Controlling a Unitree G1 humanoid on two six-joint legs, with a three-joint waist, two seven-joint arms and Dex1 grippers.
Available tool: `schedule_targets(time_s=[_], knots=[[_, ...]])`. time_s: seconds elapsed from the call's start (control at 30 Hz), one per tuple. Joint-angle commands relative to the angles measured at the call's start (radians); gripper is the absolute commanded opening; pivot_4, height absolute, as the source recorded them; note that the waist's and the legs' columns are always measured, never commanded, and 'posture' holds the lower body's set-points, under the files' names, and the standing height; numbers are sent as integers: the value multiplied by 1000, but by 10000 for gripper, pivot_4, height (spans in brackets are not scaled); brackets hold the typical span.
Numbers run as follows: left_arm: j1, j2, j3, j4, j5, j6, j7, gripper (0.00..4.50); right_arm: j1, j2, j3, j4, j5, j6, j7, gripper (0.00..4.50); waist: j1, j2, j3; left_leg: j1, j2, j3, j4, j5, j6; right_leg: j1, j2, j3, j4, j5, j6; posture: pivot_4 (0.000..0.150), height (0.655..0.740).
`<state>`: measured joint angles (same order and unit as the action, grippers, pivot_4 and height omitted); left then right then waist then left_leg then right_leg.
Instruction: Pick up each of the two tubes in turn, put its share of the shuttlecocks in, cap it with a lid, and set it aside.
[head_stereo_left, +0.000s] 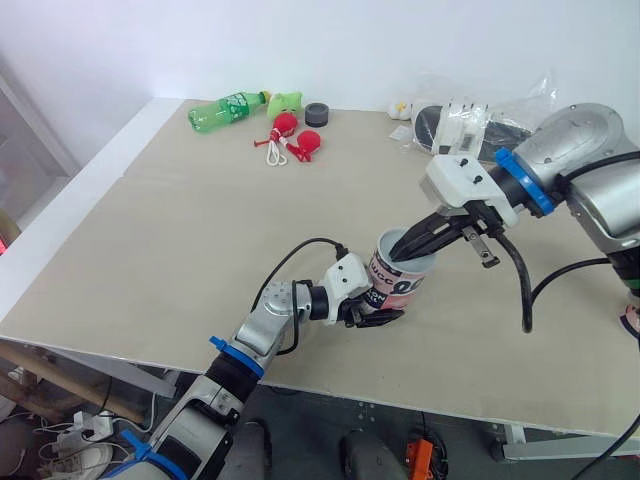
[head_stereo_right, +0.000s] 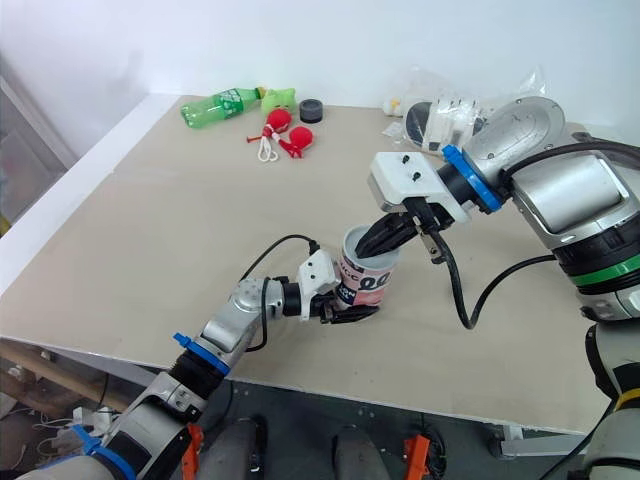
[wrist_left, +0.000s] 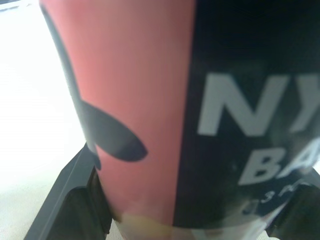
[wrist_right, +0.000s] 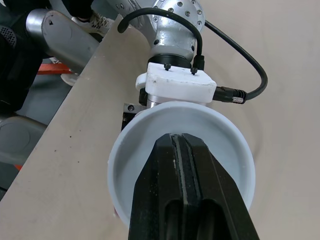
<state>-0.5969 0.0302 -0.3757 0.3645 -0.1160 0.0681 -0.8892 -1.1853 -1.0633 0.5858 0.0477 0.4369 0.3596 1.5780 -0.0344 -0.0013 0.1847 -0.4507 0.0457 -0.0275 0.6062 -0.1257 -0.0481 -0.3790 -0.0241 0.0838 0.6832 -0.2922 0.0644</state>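
A tube (head_stereo_left: 402, 276) with pink, black and white print stands tilted near the table's front edge, its mouth open upward. My left gripper (head_stereo_left: 377, 303) is shut on the tube's lower part; in the left wrist view the tube's wall (wrist_left: 150, 100) sits between the black fingers (wrist_left: 70, 200). My right gripper (head_stereo_left: 406, 247) comes down from the right, fingers shut together, tips inside the tube's mouth. In the right wrist view the closed fingertips (wrist_right: 182, 145) sit within the white rim (wrist_right: 125, 150). Nothing shows between them. The tube's inside shows white around the fingers.
At the back of the table lie a green bottle (head_stereo_left: 225, 110), a green toy (head_stereo_left: 285, 101), a black ring-shaped piece (head_stereo_left: 317, 114) and red balls on a white cord (head_stereo_left: 292, 140). Clear plastic bags with white and black items (head_stereo_left: 470, 118) lie at the back right.
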Motion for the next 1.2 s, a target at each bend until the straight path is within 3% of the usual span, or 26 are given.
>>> schedule_targets(time_s=[0.03, 0.4, 0.53, 0.63, 0.73, 0.87, 0.93, 1.0, 1.1, 1.17, 1.2], knots=[[7, -7, -5, -18, 0, 0, -11, 29557, 11, 13, 48, 76, -96, -28, 36, 762, -1, 0, 0, 2, 0, 0, 0, 0, 0, 2, 0, 0, 0, 0, 0, 1500, 7400], [3, -10, -7, -12, -3, -1, -12, 29557, -1, -13, 65, 144, -128, -86, 36, 762, -4, -1, 0, 8, 0, 0, -1, 0, 0, 7, 0, 0, 0, -3, 3, 1500, 7400], [7, -9, -9, -18, -2, -1, -13, 29557, -1, 25, -90, 136, -32, 3, 36, 762, -4, -1, 0, 8, 0, 0, -1, 0, 0, 7, 0, 0, 0, -3, 3, 1500, 7400], [11, -3, -2, -30, -10, 3, -19, 29557, 66, -14, -305, 66, 115, 150, -38, 762, 1, -2, 1, 7, 0, 1, -1, 0, 0, 7, 0, 1, 0, -1, 0, 1500, 7400], [21, -6, 12, -47, -26, 12, -17, 29557, 250, -17, -538, -88, 246, 272, -199, 762, 10, -2, 1, 4, 0, -1, -2, 0, -1, 6, -1, -1, -1, -3, -1, 1500, 7400], [18, -6, 33, -45, -35, 11, -2, 29557, 557, 78, -840, -318, 389, 416, -483, 762, 13, -3, 0, 4, -1, -2, -4, -2, -1, 6, -1, -2, -2, -4, -1, 1500, 7400], [12, -4, 42, -39, -38, 14, -6, 29557, 670, 126, -964, -394, 444, 476, -606, 5109, 12, -2, 0, 4, 0, -2, -3, -2, 0, 6, -1, -2, -1, -4, -2, 1500, 7400], [11, 1, 48, -39, -41, 18, -14, 29557, 752, 151, -1048, -459, 486, 515, -688, 12254, 11, -2, 0, 4, -1, -2, -3, -1, 0, 6, -1, -2, 0, -4, -1, 1500, 7400], [6, 6, 52, -31, -49, 20, -35, 29557, 911, 169, -1162, -558, 514, 551, -759, 25970, 11, -3, 0, 4, -1, -2, -2, 0, 0, 7, -1, -2, 0, -3, 1, 1500, 7400], [4, 12, 51, -26, -51, 21, -52, 29557, 1026, 159, -1192, -612, 457, 525, -765, 37504, 11, -3, 0, 4, -1, -3, -2, 0, 1, 7, -1, -2, -1, -6, 6, 1500, 7400], [3, 15, 52, -22, -51, 21, -57, 36533, 1085, 158, -1206, -641, 444, 517, -759, 42026, 11, -3, 0, 4, -1, -2, -1, 0, 1, 7, -1, -2, -1, -6, 6, 1500, 7400]])
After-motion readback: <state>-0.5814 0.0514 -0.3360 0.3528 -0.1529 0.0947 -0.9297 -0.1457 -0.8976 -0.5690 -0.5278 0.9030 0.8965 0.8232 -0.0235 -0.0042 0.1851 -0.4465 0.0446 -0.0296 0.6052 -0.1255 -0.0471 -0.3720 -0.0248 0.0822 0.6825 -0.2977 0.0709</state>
